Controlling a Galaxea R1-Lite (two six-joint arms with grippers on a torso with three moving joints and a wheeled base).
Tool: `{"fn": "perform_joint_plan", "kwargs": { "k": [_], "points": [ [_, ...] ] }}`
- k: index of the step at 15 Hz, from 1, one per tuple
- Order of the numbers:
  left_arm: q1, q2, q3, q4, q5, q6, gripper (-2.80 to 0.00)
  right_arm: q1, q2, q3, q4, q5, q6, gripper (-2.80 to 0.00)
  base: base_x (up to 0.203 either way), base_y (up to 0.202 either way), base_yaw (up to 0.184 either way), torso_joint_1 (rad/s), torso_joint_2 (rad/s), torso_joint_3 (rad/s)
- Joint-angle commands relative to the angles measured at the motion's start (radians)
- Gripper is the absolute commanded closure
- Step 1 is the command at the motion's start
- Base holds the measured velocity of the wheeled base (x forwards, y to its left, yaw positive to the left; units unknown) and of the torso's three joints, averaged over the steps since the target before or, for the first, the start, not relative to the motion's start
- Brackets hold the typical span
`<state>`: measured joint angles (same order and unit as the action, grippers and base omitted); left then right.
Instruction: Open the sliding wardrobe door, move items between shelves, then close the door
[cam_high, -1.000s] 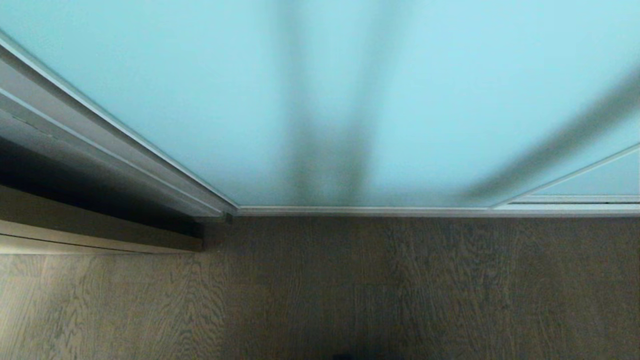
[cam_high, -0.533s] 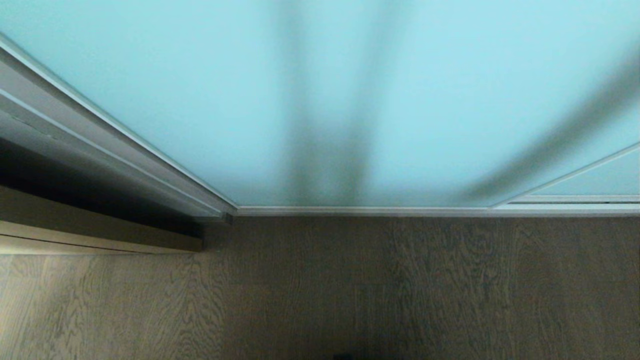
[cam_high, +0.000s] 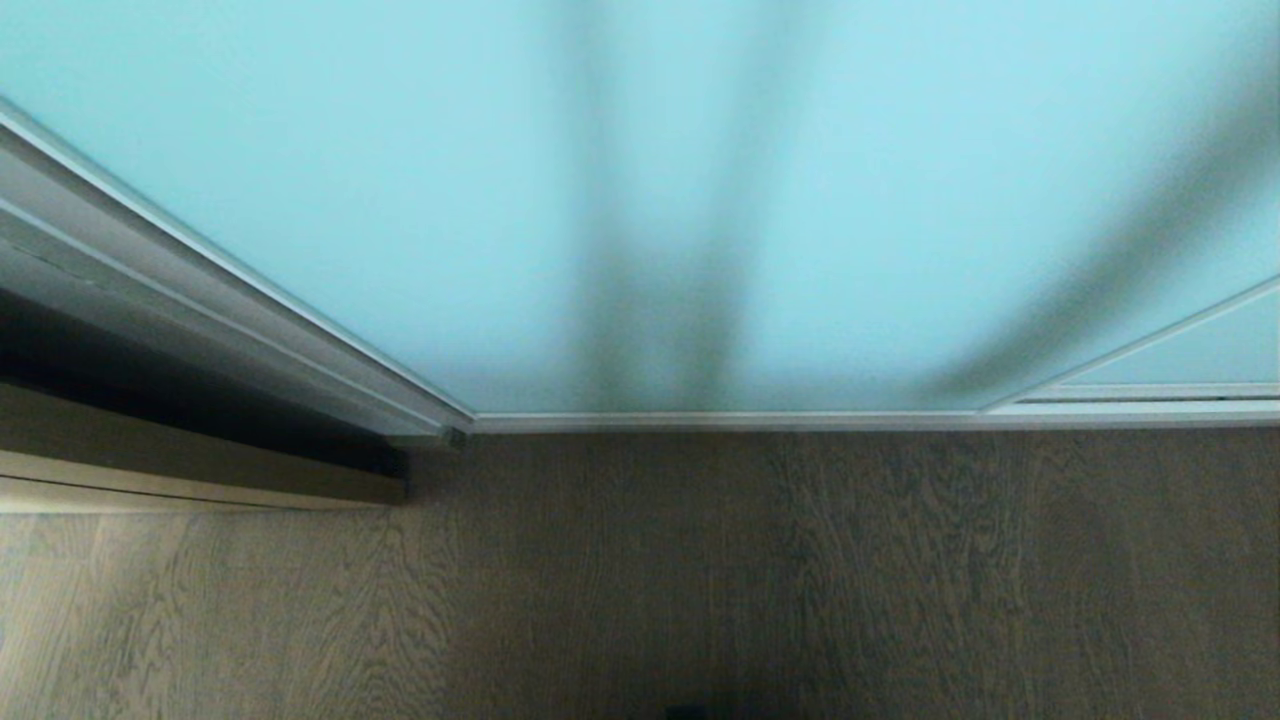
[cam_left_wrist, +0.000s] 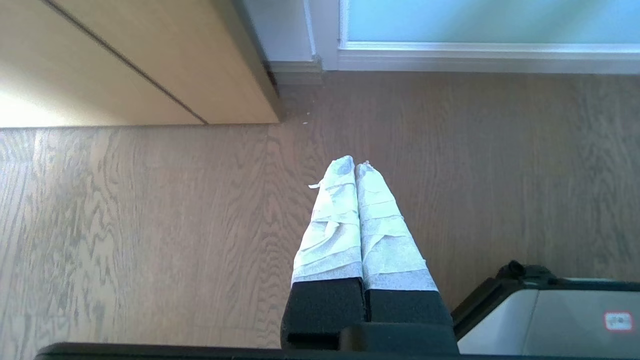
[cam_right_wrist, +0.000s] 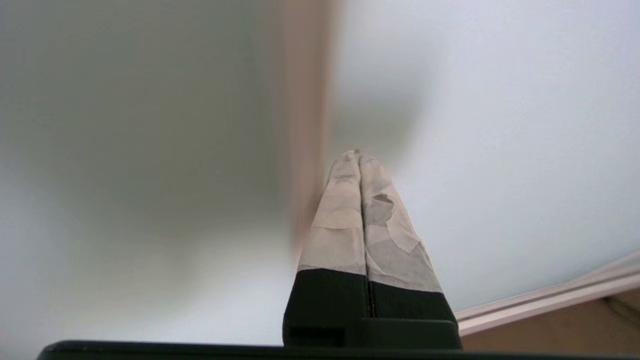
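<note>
Only the wrist views show the grippers: left gripper (cam_left_wrist: 355, 167) closed over floor (cam_left_wrist: 150, 225), right gripper (cam_right_wrist: 358, 154) closed near sliding wardrobe door (cam_right_wrist: 500, 125).

grey-brown wood-grain floor (cam_high: 800, 580) fills the foreground. a tan wooden panel (cam_left_wrist: 150, 65) stands on the floor, meeting it along a straight edge. sunlight brightens the floor beside the tan panel.

sliding wardrobe door (cam_high: 400, 200): frosted matt glass, smooth metal frame | floor (cam_high: 800, 580): grained matt wood | left end effector (cam_left_wrist: 355, 167): wrinkled cloth tape
</note>
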<state>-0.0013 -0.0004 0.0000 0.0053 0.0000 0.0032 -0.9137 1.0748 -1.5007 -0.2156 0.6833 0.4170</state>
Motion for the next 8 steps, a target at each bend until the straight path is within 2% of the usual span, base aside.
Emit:
{"fn": "perform_joint_plan", "kwargs": {
  "k": [1,2,4,5,6,8],
  "points": [
    [0.0,0.0,0.0,0.0,0.0,0.0,0.0,0.064,-0.175,0.096,0.013,0.032,-0.162,0.0,0.0,0.0,0.0,0.0,0.0,0.0],
    [0.0,0.0,0.0,0.001,0.0,0.0,0.0,0.054,-0.196,0.14,0.006,-0.027,-0.187,0.0,0.0,0.0,0.0,0.0,0.0,0.0],
    [0.0,0.0,0.0,-0.001,0.0,0.0,0.0,-0.002,-0.206,0.188,0.007,-0.204,-0.207,0.0,0.0,0.0,0.0,0.0,0.0,0.0],
    [0.0,0.0,0.0,-0.001,0.0,0.0,0.0,-0.035,-0.205,0.189,0.053,-0.317,-0.211,0.0,0.0,0.0,0.0,0.0,0.0,0.0],
    [0.0,0.0,0.0,0.0,0.0,0.0,0.0,-0.047,-0.21,0.185,0.125,-0.391,-0.214,0.0,0.0,0.0,0.0,0.0,0.0,0.0],
    [0.0,0.0,0.0,-0.001,0.0,0.0,0.0,-0.034,-0.243,0.179,0.181,-0.461,-0.222,0.0,0.0,0.0,0.0,0.0,0.0,0.0]
  ]
}}
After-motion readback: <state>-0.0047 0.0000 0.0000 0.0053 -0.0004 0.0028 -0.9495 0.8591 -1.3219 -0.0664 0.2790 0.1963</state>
